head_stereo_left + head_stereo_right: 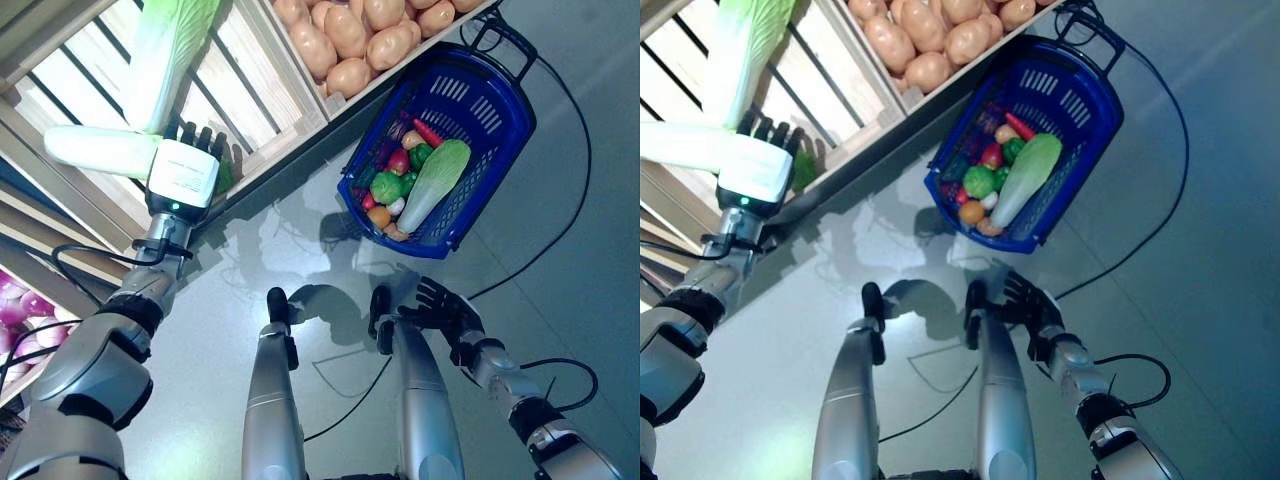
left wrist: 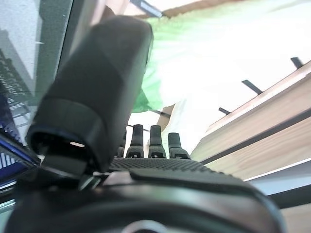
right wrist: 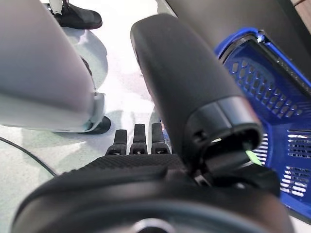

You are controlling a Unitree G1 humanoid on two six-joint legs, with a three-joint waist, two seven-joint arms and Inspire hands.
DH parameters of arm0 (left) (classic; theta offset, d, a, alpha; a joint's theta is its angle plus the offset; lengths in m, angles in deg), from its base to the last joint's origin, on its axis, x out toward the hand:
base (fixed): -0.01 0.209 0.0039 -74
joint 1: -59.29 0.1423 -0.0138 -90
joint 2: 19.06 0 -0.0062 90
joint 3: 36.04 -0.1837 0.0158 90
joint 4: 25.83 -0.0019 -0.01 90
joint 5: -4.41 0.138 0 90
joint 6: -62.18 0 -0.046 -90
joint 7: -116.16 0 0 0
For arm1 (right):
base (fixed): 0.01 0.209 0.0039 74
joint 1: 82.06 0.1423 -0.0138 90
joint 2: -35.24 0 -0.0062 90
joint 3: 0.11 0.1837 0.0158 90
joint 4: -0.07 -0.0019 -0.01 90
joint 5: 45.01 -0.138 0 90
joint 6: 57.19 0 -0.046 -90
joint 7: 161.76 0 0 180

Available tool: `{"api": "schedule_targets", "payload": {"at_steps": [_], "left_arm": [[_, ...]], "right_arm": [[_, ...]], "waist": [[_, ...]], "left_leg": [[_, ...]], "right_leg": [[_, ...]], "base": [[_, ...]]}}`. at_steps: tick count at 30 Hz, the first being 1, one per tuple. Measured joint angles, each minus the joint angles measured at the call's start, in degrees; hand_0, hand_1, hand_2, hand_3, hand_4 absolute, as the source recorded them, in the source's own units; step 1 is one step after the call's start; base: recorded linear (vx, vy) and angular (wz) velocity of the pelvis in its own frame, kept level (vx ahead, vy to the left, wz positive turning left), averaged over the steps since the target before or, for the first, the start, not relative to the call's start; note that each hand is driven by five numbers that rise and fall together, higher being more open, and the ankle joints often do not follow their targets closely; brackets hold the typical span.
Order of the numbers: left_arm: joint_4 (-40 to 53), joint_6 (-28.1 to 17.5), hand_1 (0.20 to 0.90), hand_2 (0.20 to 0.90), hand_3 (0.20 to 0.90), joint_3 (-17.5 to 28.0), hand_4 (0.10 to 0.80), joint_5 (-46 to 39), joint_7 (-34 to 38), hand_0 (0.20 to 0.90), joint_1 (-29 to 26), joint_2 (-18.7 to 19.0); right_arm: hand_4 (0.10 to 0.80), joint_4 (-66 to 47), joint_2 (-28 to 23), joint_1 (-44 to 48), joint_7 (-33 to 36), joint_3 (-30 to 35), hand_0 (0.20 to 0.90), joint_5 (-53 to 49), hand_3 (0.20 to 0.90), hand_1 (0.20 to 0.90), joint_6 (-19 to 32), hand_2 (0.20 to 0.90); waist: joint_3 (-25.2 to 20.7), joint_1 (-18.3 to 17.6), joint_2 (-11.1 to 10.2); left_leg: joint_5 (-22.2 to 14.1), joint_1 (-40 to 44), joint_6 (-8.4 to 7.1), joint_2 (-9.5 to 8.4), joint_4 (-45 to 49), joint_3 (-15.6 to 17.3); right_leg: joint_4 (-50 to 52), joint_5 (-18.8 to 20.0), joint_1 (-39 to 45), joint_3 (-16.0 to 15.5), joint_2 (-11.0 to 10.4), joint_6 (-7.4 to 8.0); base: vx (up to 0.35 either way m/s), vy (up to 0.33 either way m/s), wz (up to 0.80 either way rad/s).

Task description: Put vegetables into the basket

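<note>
My left hand (image 1: 197, 140) is up in a wooden crate (image 1: 255, 100) of the stand, right beside a long pale cabbage (image 1: 90, 150). In the left wrist view its fingers (image 2: 155, 141) are straight and the cabbage (image 2: 214, 63) lies just past them. The blue basket (image 1: 505, 130) stands on the floor at the upper right. In it lie a cabbage (image 1: 435, 185), a green pepper (image 1: 385, 187), a red chili (image 1: 428, 132) and other small vegetables. My right hand (image 1: 440, 305) is low over the floor, short of the basket, with its fingers (image 3: 137, 138) straight and empty.
The wooden stand (image 1: 300, 125) runs along the top and left, and its lower edge meets the floor beside the basket. Grey floor (image 1: 560, 260) lies to the right of the basket. My own dark foot (image 3: 77, 17) shows in the right wrist view.
</note>
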Motion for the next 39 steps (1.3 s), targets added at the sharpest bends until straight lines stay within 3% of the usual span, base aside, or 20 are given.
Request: {"api": "schedule_targets", "payload": {"at_steps": [7, 8, 9, 10, 11, 30, 39], "left_arm": [[-0.64, 0.71, 0.9, 0.9, 0.9, 0.44, 0.8, 0.0, 0.63, 0.9, -0.62, 0.19], [-0.52, 0.71, 0.822, 0.822, 0.822, 0.48, 0.748, 0.0, 0.73, 0.822, -0.75, 0.36], [-0.43, 0.71, 0.604, 0.604, 0.604, 0.49, 0.602, 0.0, 0.96, 0.604, -0.78, 0.55], [-0.48, 0.71, 0.552, 0.552, 0.552, 0.68, 0.568, 0.0, 1.52, 0.552, -0.85, 0.77], [-0.47, 0.7, 0.3, 0.3, 0.3, 1.16, 0.4, 0.0, 1.92, 0.3, -0.91, 0.78], [-0.76, -1.1, 0.3, 0.3, 0.3, 1.62, 0.4, -3.39, 3.53, 0.3, -1.55, 1.02], [1.59, -8.4, 0.3, 0.3, 0.3, 1.89, 0.4, -3.44, 5.33, 0.3, 1.95, 1.08]], "right_arm": [[0.8, -0.38, -1.27, 0.36, 0.37, 0.02, 0.9, -0.05, 0.9, 0.9, -0.01, 0.9], [0.8, -0.66, -1.59, 0.28, 0.42, 0.02, 0.9, -0.06, 0.9, 0.9, -0.01, 0.9], [0.8, -0.99, -1.77, 0.2, 0.46, 0.03, 0.9, -0.06, 0.9, 0.9, -0.01, 0.9], [0.8, -1.51, -2.06, 0.17, 0.47, 0.14, 0.9, -0.06, 0.9, 0.9, -0.01, 0.9], [0.8, -1.64, -2.18, 0.18, 0.47, 0.3, 0.9, -0.06, 0.9, 0.9, -0.01, 0.9], [0.8, -1.94, -2.27, 0.29, 0.48, 0.37, 0.9, -0.48, 0.9, 0.9, -0.01, 0.9], [0.8, -2.0, -1.67, -1.71, 0.49, 0.4, 0.9, -0.44, 0.9, 0.9, 0.0, 0.9]], "waist": [[0.01, -0.21, -0.04], [0.02, -0.19, -0.11], [0.0, -0.19, -0.2], [0.01, -0.23, -0.22], [0.01, -0.23, -0.23], [-0.01, -0.18, -1.8], [-0.05, 0.37, -2.01]], "left_leg": [[-0.08, -1.51, -0.06, 0.05, 0.95, -0.8], [-0.23, -1.91, -0.12, 0.05, 1.37, -0.91], [-0.32, -2.19, -0.13, 0.04, 1.57, -0.91], [-0.38, -2.74, -0.15, 0.07, 1.79, -1.04], [-0.38, -3.1, -0.15, 0.07, 2.2, -1.14], [-0.4, -2.62, -0.31, 0.13, 1.96, -1.31], [1.23, 6.11, -0.79, -0.07, -4.93, -1.13]], "right_leg": [[0.51, -0.13, -0.95, -0.51, 0.01, -0.2], [0.75, -0.14, -1.26, -0.55, 0.0, -0.2], [0.96, -0.16, -1.56, -0.52, -0.02, -0.22], [1.1, -0.24, -1.95, -0.57, 0.01, -0.35], [1.24, -0.24, -2.21, -0.63, -0.01, -0.36], [1.49, -0.41, -1.85, -0.88, -0.01, -0.45], [-3.2, -0.14, 6.07, -1.49, 0.25, -0.06]], "base": [[-0.001, 0.014, 0.01], [0.0, 0.0, 0.0], [0.0, 0.0, 0.0], [0.0, 0.0, 0.0], [0.0, 0.0, 0.0], [0.004, -0.001, 0.0], [0.031, 0.004, 0.01]]}}
